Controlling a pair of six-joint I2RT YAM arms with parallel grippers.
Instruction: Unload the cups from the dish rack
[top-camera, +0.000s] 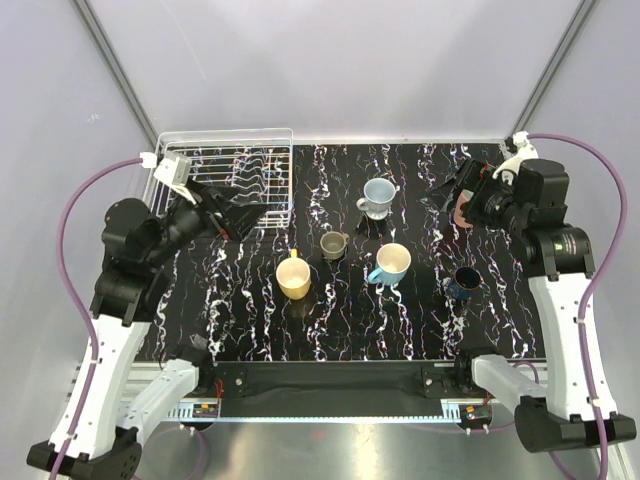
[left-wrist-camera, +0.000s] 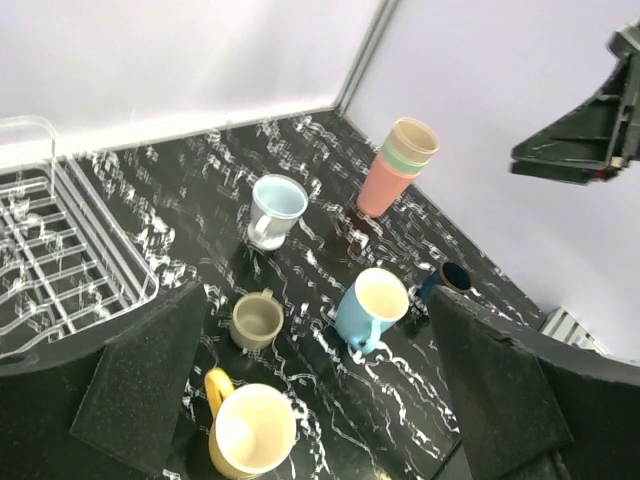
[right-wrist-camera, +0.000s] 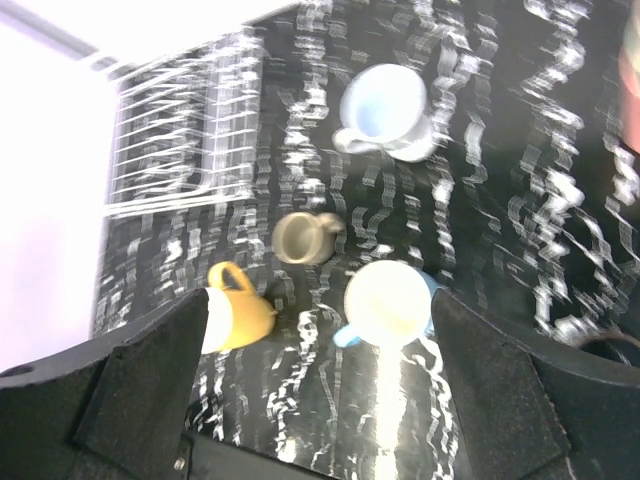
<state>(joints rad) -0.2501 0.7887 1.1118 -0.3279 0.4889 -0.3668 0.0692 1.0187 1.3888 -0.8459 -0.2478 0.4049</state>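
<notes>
dish rack (top-camera: 225, 178): far-left corner of worktop (top-camera: 420, 330)
pale blue mug (top-camera: 378, 196): upright, farthest back of the mugs, right of the rack
grey-brown mug (top-camera: 334, 245): mid-worktop, between yellow mug (top-camera: 294, 278) and cyan mug (top-camera: 390, 263) (cream inside); none touching
navy mug (top-camera: 463, 283): right side, nearer the arm bases
tumbler stack (left-wrist-camera: 402, 165): tan on top, green under it, pinkish at the bottom; far right, near the right arm
left gripper (left-wrist-camera: 315, 300): jaws spread wide, nothing held; by the rack's near-right corner
right gripper (right-wrist-camera: 320, 300): jaws spread wide, nothing held; wrist view motion-blurred
</notes>
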